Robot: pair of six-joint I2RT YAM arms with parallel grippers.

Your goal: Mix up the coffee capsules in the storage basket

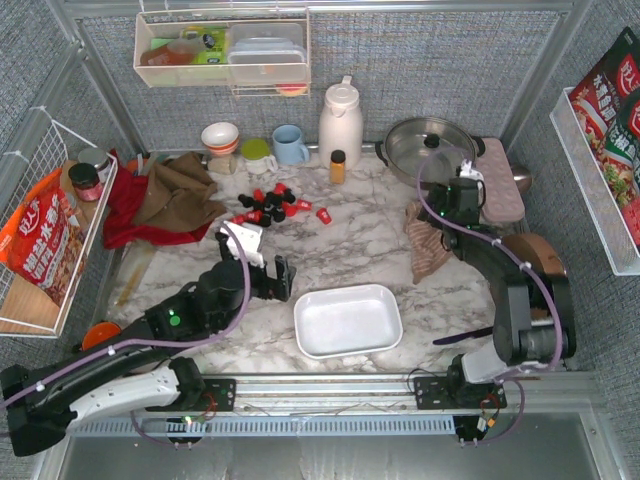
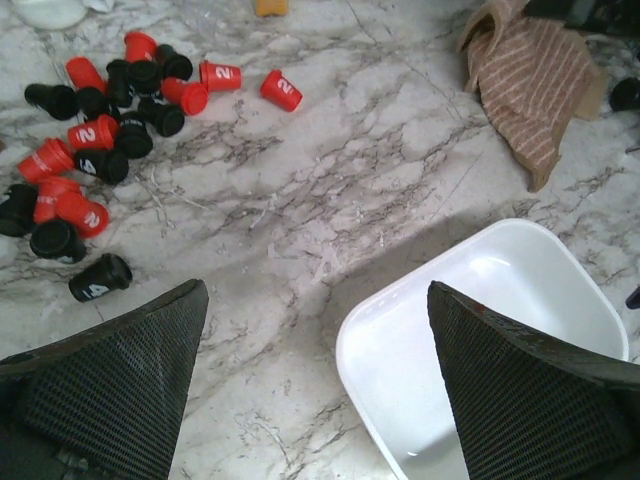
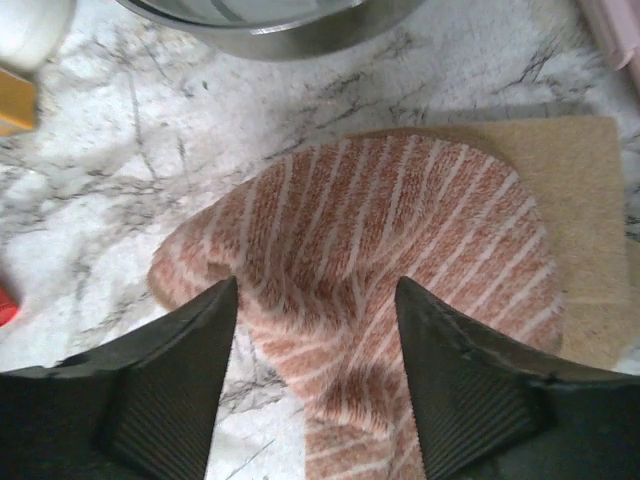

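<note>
The coffee capsules (image 1: 272, 203), red and black, lie in a loose pile on the marble at the back left, outside the storage basket (image 1: 348, 320). That white tray sits empty near the front middle. My left gripper (image 1: 275, 278) hovers open just left of the basket's far corner. In the left wrist view the capsules (image 2: 100, 130) fill the upper left, the basket (image 2: 480, 320) the lower right, and the left gripper (image 2: 315, 290) holds nothing. My right gripper (image 3: 315, 285) stands open over a striped cloth (image 3: 400, 260), its jaws apart with the cloth lying below them.
The striped cloth (image 1: 428, 250) lies right of centre. Behind it are a lidded pan (image 1: 430, 145) and a pink box (image 1: 500, 180). A white jug (image 1: 340, 120), an amber bottle (image 1: 338, 165) and a blue mug (image 1: 290, 145) line the back. Brown and red cloths (image 1: 170, 195) lie left.
</note>
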